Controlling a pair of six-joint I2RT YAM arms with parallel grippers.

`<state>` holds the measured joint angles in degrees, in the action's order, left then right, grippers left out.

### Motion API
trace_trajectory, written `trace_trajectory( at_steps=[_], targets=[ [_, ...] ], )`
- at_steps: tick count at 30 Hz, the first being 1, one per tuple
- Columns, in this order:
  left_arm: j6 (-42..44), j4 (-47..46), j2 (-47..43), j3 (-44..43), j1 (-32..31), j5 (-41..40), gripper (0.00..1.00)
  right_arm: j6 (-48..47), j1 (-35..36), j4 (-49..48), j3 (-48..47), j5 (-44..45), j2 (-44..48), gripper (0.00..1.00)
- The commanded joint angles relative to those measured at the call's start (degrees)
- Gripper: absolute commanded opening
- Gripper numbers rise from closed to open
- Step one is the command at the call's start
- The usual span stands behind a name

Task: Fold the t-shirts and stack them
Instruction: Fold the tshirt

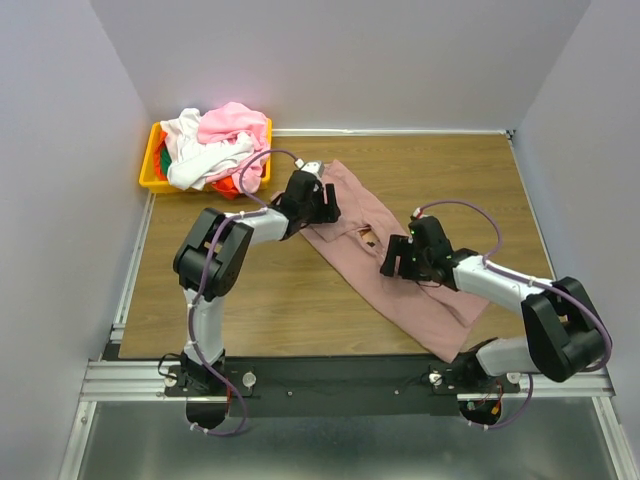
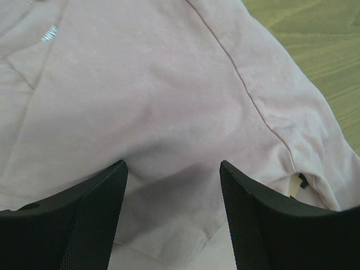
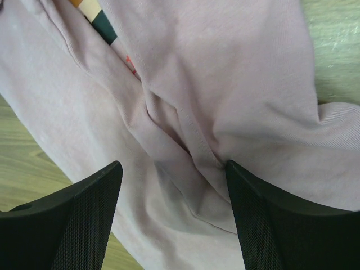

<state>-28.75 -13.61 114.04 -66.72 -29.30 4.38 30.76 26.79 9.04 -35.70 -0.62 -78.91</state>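
Both arms' jaws stand apart over the mauve tee (image 1: 420,305), center frame. We judge it limp, light: pinch hem/shoulder edges.

One mauve-pink t-shirt (image 1: 420,305) lies on one table (image 1: 250,310). One yellow bin (image 1: 150,180) holds one heap of tees (image 1: 205,150); four colours show, their exact number I cannot tell. The arms are two: left arm (image 1: 213,262), right arm (image 1: 500,285).

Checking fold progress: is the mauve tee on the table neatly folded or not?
Not neatly: the mauve tee lies as a long rumpled strip on the table, print half covered.
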Motion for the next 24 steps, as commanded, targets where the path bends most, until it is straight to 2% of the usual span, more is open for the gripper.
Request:
trace_trajectory(
  at_steps=[1, 8, 14, 20, 24],
  targets=[
    [3.26, 5.16, 3.03, -5.52, 1.7, 1.15, 0.75, 1.93, 0.81, 2.12, 1.69, -3.51, 1.13, 0.81],
    [5.81, 10.08, 6.72, -15.61, 2.14, 0.63, 0.75, 1.67, 1.34, 3.44, 0.72, -1.93, 3.94, 0.82],
    [5.9, 11.14, 2.6, -17.31, 1.88, -0.51, 0.75, 0.09, 1.34, 7.74, -1.3, 5.61, 7.89, 0.82],
    [2.84, 8.16, -5.3, -8.27, 0.47, 0.45, 0.75, 0.79, 1.34, 10.47, -1.21, 8.97, 5.28, 0.82],
    [-0.24, 1.94, -6.9, 0.95, 0.03, 3.78, 0.75, 2.45, 1.34, 11.0, -0.77, 8.71, 2.28, 0.82]
  ],
)
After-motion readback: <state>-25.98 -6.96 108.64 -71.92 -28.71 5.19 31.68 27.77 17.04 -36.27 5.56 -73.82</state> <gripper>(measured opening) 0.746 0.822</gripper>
